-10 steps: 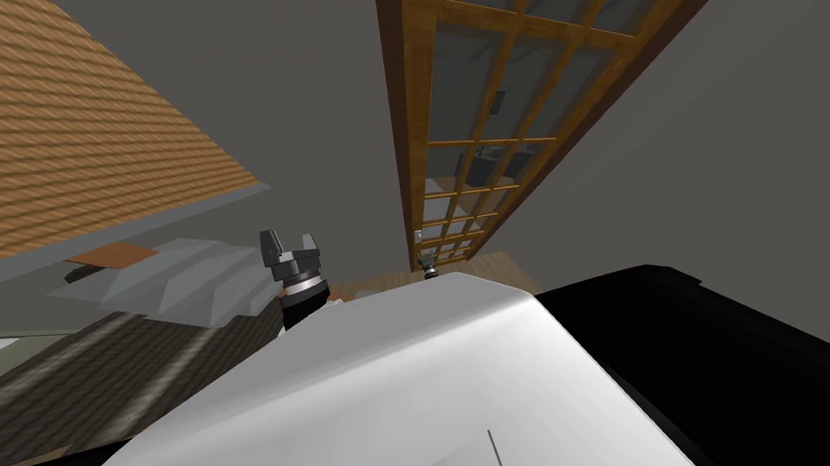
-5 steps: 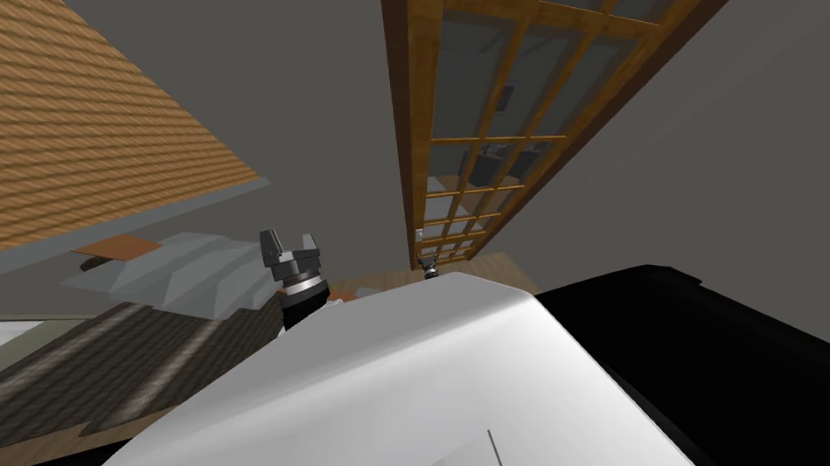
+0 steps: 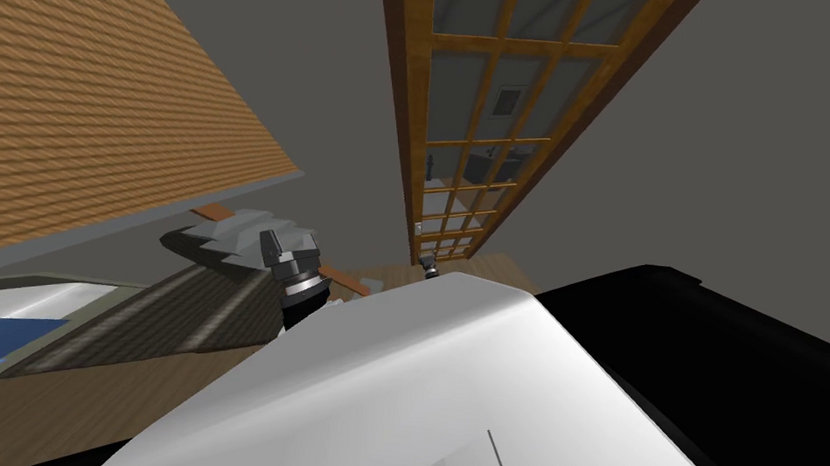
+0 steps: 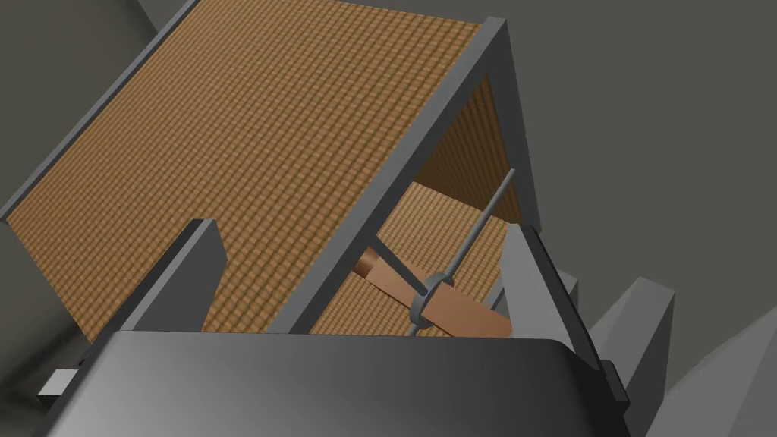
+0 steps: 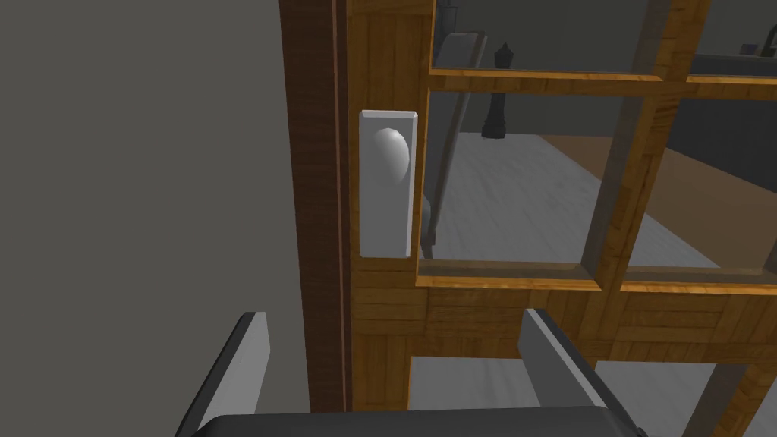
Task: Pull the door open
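right claw point(image 5: 394, 317) is hovering spread wide, holding nothing, before white knob point(image 5: 391, 155) on door point(image 5: 387, 68) | left claw point(image 4: 358, 230) is hanging spread wide, empty

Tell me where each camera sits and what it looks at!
Head view: on my head, looking steeply down at the wooden door with glass panes; left end effector and right end effector show.
Left wrist view: on my left hand, facing a woven brown panel in a grey frame, between its open fingers.
Right wrist view: on my right hand, near the door, facing its white handle plate with round knob, between open fingers.
Shared: head and right wrist views both show the door.
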